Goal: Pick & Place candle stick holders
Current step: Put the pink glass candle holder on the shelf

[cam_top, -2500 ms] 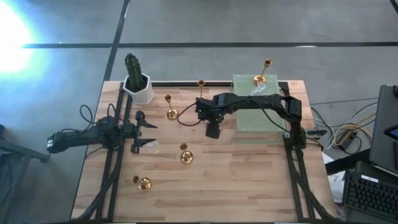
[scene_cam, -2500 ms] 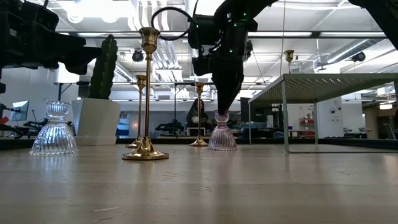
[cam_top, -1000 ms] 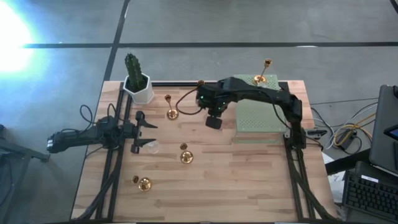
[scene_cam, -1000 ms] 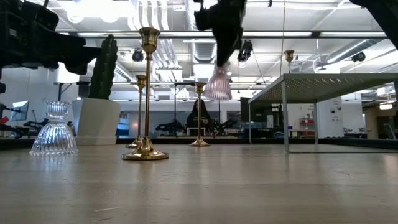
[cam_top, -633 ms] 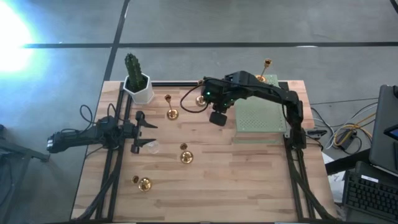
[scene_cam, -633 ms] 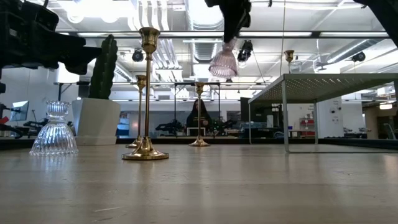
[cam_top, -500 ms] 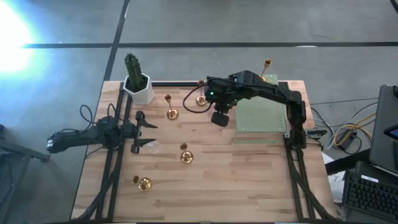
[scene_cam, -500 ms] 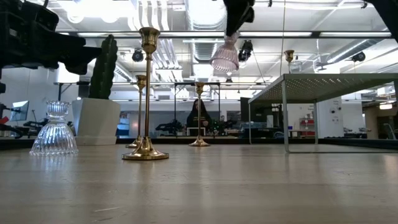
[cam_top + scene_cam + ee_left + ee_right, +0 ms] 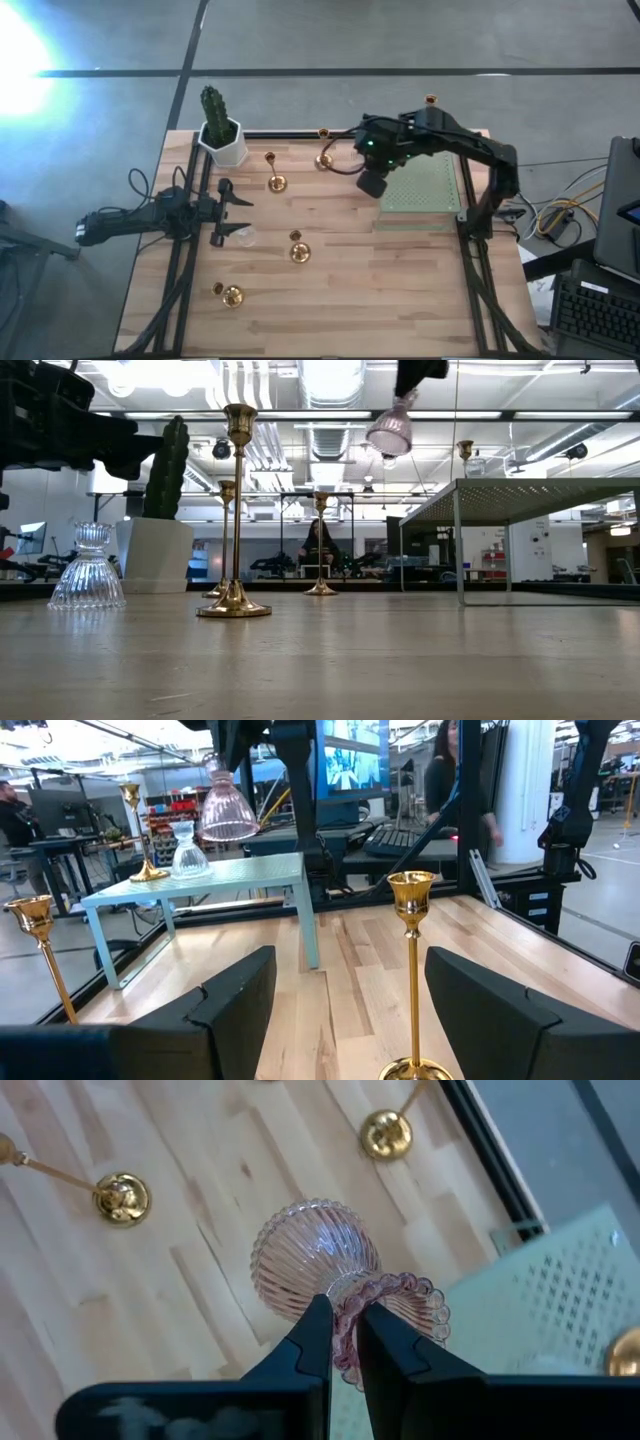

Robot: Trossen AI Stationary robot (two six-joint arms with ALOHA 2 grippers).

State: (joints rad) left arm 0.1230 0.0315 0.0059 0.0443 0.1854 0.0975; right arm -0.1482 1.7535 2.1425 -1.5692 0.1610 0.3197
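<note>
Wooden table, open workshop behind, right hand grasping pink glass holder, left hand released.

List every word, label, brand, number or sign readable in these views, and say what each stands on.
None can be read.
Monitor behind the table, left wrist view: a bright blue picture, any text too blurred to read.
Pink glass holder, gold holders, white cactus pot, green perforated stand: no lettering visible.
</note>
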